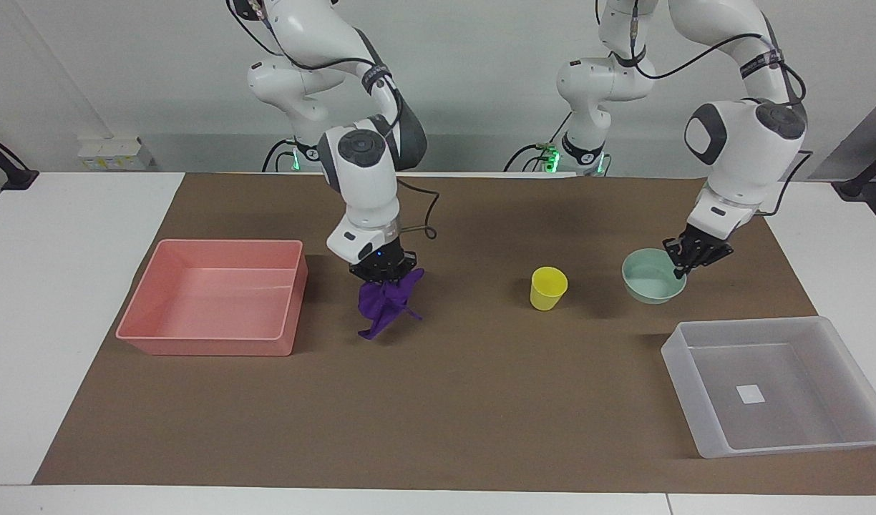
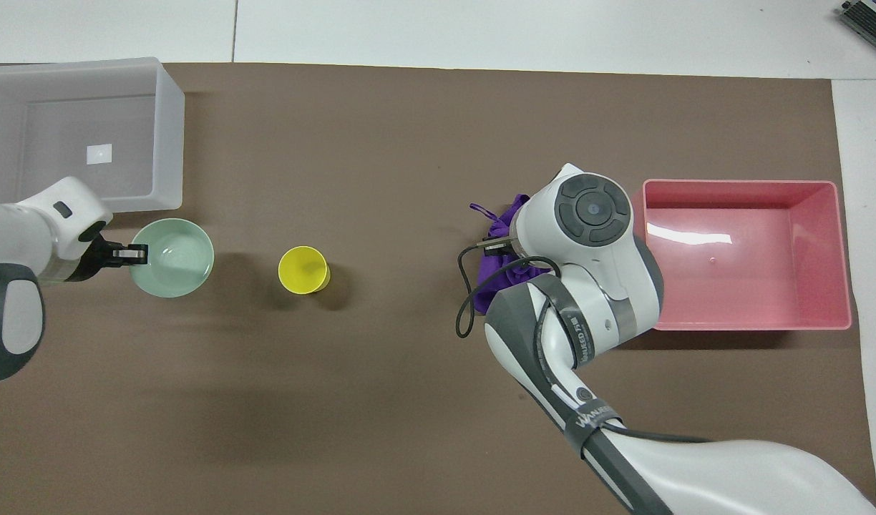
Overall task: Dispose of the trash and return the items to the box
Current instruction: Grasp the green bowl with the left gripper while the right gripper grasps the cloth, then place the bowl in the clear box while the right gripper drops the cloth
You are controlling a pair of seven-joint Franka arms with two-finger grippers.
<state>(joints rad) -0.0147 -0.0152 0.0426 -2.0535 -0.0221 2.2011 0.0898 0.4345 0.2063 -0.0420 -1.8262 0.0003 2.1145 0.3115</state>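
The purple cloth hangs in folds from my right gripper, which is shut on its top, over the brown mat beside the pink bin. From overhead the right wrist covers most of the cloth. My left gripper is shut on the rim of the mint-green bowl, held a little above the mat near the clear box. The overhead view shows the left gripper at the bowl's edge, just short of the box. The yellow cup stands upright between the two grippers.
The pink bin sits at the right arm's end of the mat with nothing in it. The clear box holds only a white label. A black cable loops from the right wrist.
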